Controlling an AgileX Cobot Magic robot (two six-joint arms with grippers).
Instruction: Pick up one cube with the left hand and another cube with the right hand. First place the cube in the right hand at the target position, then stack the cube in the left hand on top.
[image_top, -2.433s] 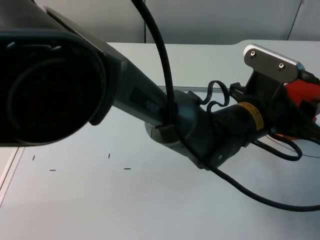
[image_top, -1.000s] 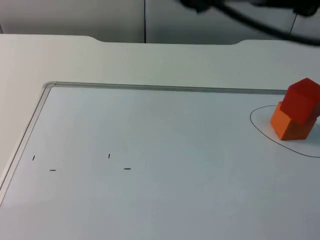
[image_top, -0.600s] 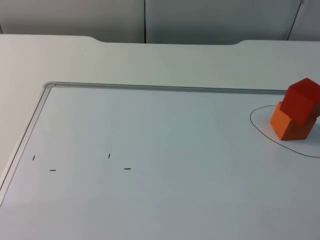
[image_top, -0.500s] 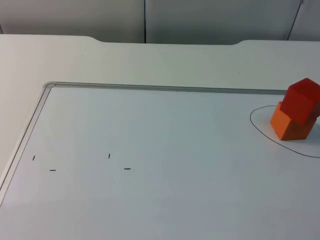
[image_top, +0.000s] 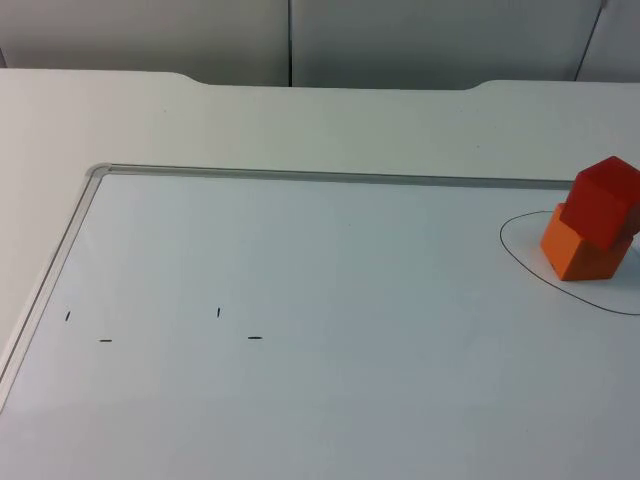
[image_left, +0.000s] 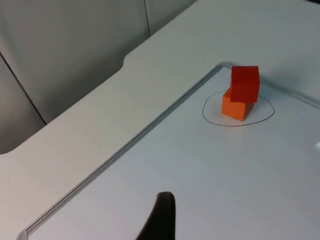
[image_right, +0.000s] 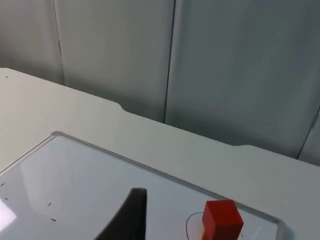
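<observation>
A red cube (image_top: 606, 198) sits skewed atop an orange cube (image_top: 580, 250) inside the drawn target outline (image_top: 515, 250), well ahead of both withdrawn grippers, whose finger opening cannot be told. The blocks look light, rigid, smooth-faced; opposite flat sides would likely offer the surest hold.

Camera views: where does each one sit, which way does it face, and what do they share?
Top view: fixed above, looking down and forward at the whiteboard; no arm in frame.
Left wrist view: raised, looks past a black fingertip toward the red cube on the orange cube.
Right wrist view: raised, faces the grey partition; fingertip visible.
All three share the red cube.
</observation>
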